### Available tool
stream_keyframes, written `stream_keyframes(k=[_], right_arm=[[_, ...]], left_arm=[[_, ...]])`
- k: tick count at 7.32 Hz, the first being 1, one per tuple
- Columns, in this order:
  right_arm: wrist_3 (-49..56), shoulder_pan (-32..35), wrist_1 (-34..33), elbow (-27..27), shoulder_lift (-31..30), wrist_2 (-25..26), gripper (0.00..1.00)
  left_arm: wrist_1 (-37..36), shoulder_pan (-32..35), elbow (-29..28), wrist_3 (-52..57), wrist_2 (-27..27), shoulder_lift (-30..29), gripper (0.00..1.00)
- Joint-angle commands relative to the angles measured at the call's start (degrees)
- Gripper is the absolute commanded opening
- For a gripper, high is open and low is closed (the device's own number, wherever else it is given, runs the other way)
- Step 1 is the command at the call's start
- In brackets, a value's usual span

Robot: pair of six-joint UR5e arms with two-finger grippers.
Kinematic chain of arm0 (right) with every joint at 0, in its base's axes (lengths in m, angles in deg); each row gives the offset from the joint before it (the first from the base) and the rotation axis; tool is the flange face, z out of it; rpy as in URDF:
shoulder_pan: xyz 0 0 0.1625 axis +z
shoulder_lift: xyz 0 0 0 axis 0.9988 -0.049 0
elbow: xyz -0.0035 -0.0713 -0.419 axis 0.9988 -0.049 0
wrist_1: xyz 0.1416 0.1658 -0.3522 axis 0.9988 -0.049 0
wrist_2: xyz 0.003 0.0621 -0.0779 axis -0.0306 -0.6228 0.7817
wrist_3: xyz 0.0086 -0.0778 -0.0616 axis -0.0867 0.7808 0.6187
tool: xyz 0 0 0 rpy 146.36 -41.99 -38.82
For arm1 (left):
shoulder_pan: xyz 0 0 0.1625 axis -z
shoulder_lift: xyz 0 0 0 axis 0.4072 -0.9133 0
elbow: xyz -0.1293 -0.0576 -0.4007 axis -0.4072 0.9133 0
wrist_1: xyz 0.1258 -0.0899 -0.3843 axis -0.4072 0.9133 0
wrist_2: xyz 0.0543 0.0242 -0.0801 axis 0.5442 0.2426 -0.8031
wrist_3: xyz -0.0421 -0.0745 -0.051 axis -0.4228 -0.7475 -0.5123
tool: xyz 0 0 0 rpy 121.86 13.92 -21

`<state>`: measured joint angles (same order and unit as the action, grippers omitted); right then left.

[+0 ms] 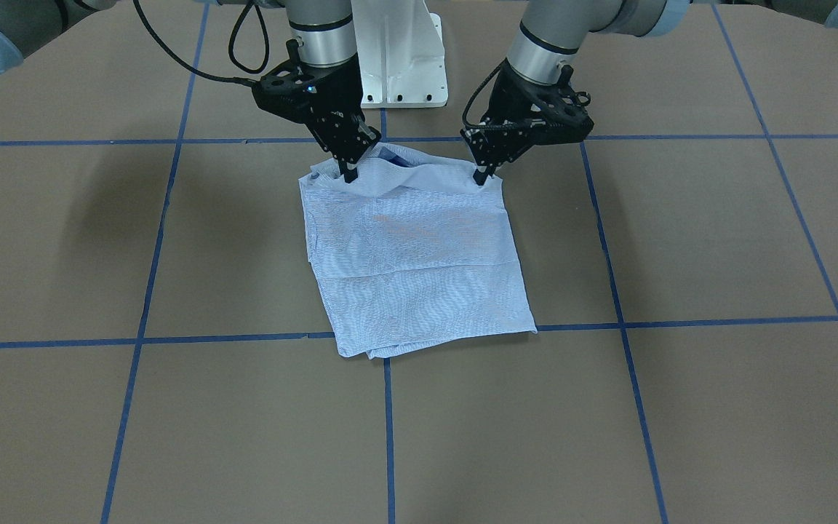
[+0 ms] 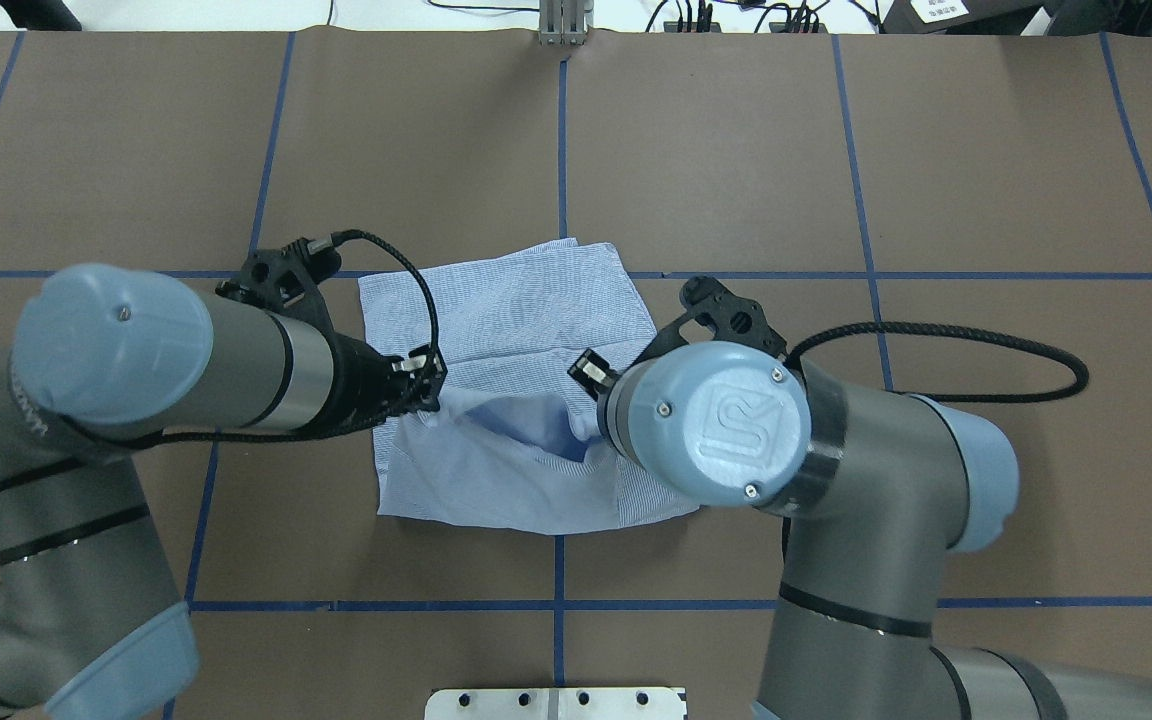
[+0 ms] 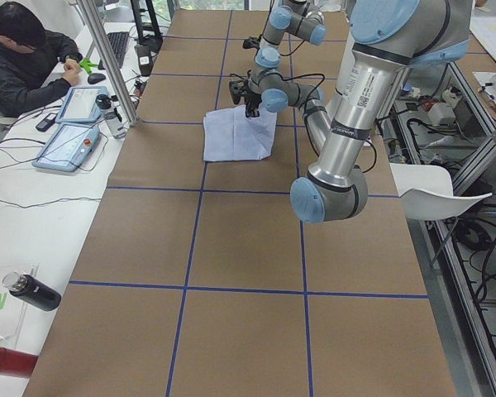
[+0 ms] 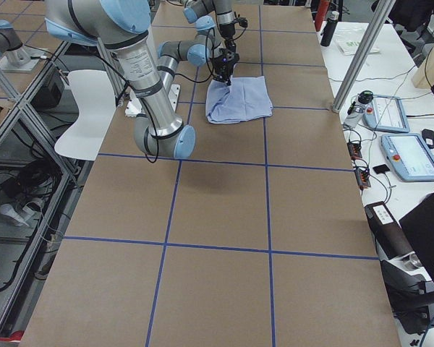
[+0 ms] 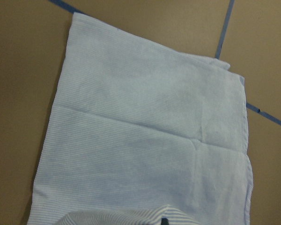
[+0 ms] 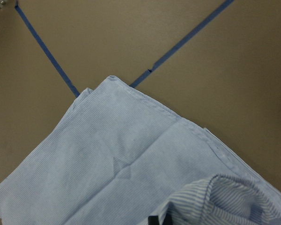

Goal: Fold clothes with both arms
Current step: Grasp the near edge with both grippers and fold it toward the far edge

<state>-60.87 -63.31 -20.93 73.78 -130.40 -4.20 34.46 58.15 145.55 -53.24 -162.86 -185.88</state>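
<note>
Shirt (image 1: 419,269) lies near the middle of the counter (image 1: 681,240), already reduced to a rough rectangle several layers thick. Its far edge laps over a blue tape line (image 1: 681,320) and its robot-side edge sits just short of the next line. The left gripper (image 1: 487,177) and the right gripper (image 1: 350,175) stand tips-down at the two corners of that robot-side edge, each with its fingers drawn narrow onto a pinch of cloth. Between them the top layer rises off the pile in a loose hump with a sag in the middle, and both wrist views show a striped pucker gathered right at the fingers. This looks like a late fold with the pinch made and the carry already begun. The task seems well along, since no sleeve or collar shows. The next move calls for both arms to carry on together and sweep the held edge toward the far side at a matched pace. Spreading slightly apart would take out the sag so the layer lands flat and square on the pile.
</note>
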Motion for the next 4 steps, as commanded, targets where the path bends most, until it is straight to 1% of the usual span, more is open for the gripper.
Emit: stream_keyframes(k=[1, 2, 3, 4], right_arm=[[3.7, 3.3, 3.2, -8.3, 4.1, -0.1, 0.00], [4.1, 3.5, 7.6, -13.6, 5.4, 0.0, 0.00], [4.5, 4.1, 11.8, -18.4, 6.5, 0.0, 0.00], [5.6, 4.8, 13.2, -22.1, 7.9, 0.0, 0.00]], left_arm=[[0.0, 2.7, -6.3, 5.4, 2.3, -1.6, 0.00], [0.1, 2.6, -11.2, 6.0, 3.1, -5.6, 0.00], [0.4, 2.7, -15.3, 7.1, 3.3, -8.0, 0.00], [0.5, 3.1, -16.4, 10.4, 3.3, -8.5, 0.00]])
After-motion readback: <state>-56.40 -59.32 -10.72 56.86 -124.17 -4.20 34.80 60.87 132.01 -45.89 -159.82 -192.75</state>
